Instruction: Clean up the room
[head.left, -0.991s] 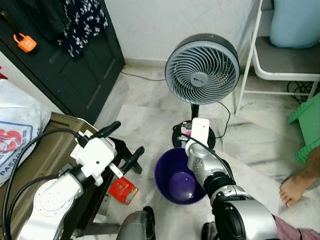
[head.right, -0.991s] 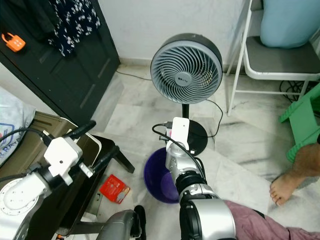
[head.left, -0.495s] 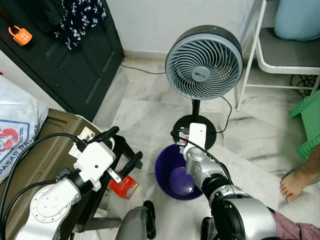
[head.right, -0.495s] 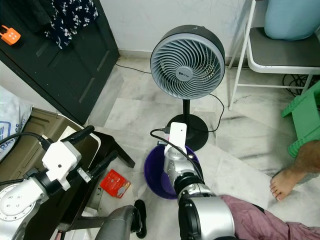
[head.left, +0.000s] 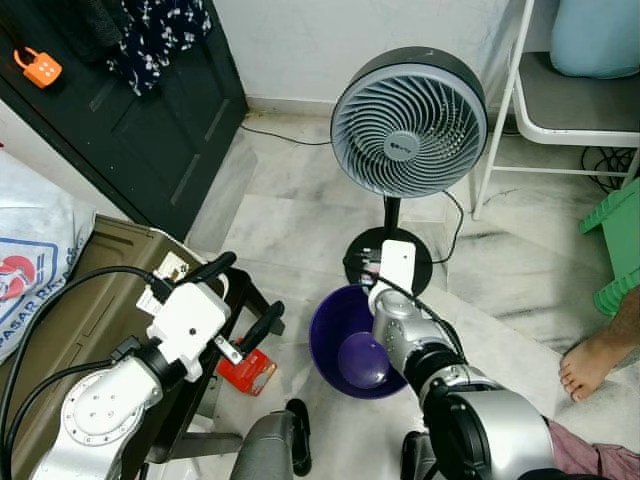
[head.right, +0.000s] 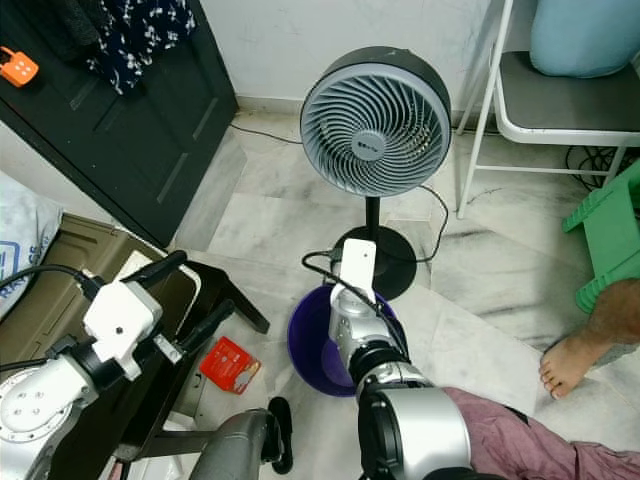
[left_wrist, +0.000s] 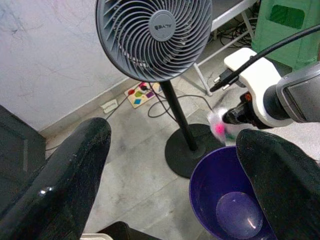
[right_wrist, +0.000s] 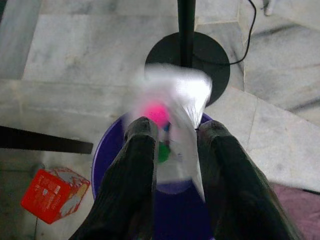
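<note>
Letting go of a clear plastic wrapper (right_wrist: 175, 107) with pink and green bits inside, my right gripper (right_wrist: 172, 137) had its fingers open — directly above the purple bin (head.left: 335, 345). The bin stood on the marble floor (head.left: 290, 215), touching the black base of the standing fan (head.left: 408, 125) at its 12 o'clock. A red packet (head.left: 247, 371) lay on the floor at the bin's 9 o'clock. My left gripper (left_wrist: 175, 165) hung idle — fingers spread apart, holding nothing.
</note>
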